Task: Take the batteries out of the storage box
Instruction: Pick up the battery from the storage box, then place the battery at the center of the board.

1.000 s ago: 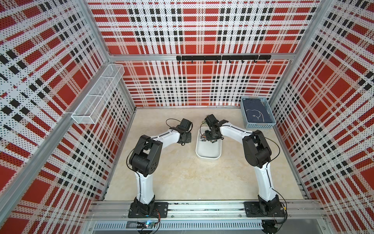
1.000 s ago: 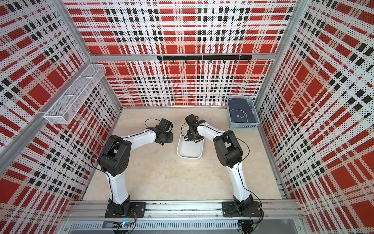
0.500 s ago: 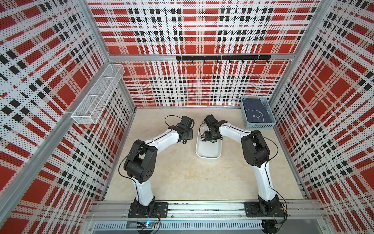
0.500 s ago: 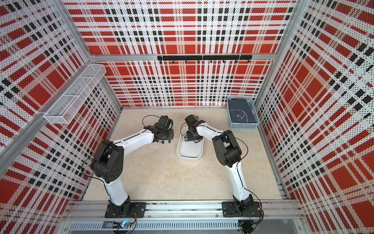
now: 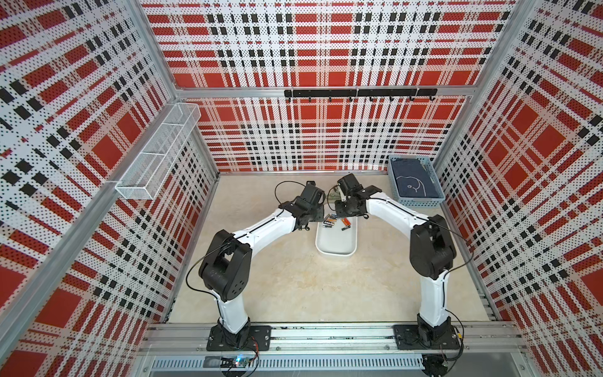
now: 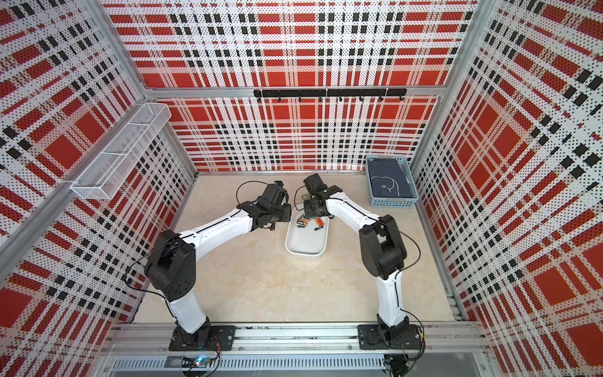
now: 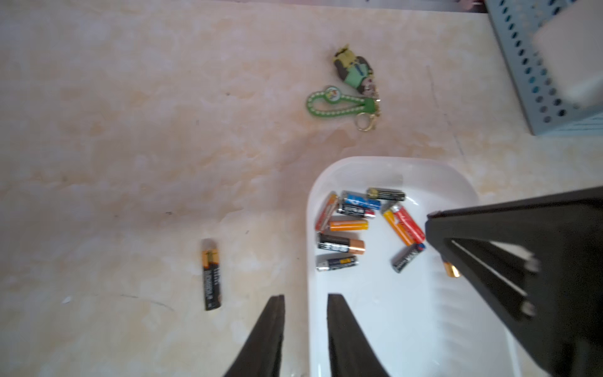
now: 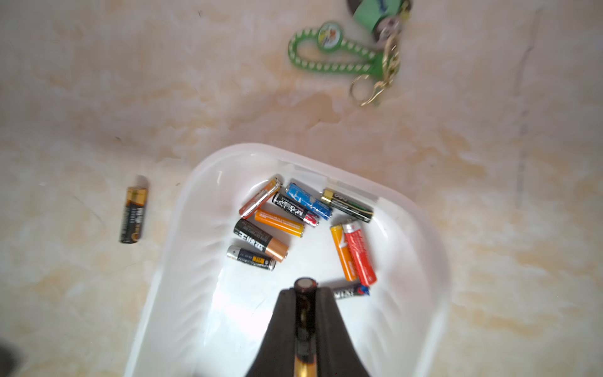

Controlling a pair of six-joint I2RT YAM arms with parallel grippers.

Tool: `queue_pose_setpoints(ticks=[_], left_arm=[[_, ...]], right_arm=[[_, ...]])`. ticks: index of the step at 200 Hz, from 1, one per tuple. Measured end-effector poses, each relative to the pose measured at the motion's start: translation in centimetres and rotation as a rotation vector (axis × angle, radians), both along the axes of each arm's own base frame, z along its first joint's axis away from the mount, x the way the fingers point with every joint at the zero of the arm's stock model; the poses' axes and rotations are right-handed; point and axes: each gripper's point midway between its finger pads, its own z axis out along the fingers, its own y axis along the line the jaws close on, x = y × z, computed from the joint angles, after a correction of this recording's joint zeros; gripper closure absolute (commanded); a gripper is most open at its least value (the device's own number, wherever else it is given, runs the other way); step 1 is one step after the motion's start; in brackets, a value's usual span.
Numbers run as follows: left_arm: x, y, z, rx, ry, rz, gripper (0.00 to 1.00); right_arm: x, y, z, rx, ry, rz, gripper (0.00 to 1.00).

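Note:
The storage box (image 5: 336, 243) is a low white tray lying between my two wrists in both top views. Several batteries (image 8: 280, 222), black-and-gold, orange, red and blue, are bunched at its far end (image 7: 346, 225). My right gripper (image 8: 305, 290) is over the tray's floor, shut on a black-and-gold battery (image 8: 305, 284) held lengthwise between its fingers. My left gripper (image 7: 305, 297) stands slightly open and empty, one finger over the table and the other over the tray, either side of the rim (image 7: 308, 261). One black-and-gold battery (image 7: 211, 274) lies on the table beside the tray.
A green beaded keychain trinket (image 7: 339, 104) lies on the table just beyond the tray. A light-blue lattice basket (image 5: 414, 182) with dark cloth stands at the back right. A white wire-mesh shelf (image 5: 160, 153) hangs on the left wall, and a black hook rail (image 5: 359, 93) runs along the back wall.
My right gripper has shut on a battery inside the tray. The left arm's elbow has swung outward and down, and its wrist has edged closer to the tray.

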Motion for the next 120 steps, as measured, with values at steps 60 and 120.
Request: queue_pose_setpoints(ticks=[60, 120], left_arm=[[0.4, -2.8, -5.0, 0.022, 0.09, -0.074, 0.61], [0.5, -2.4, -6.3, 0.082, 0.105, -0.056, 0.63]], right_arm=[[-0.7, -10.5, 2.0, -0.012, -0.044, -0.199, 1.0], [-5.0, -14.9, -5.6, -0.117, 0.135, -0.262, 1.0]])
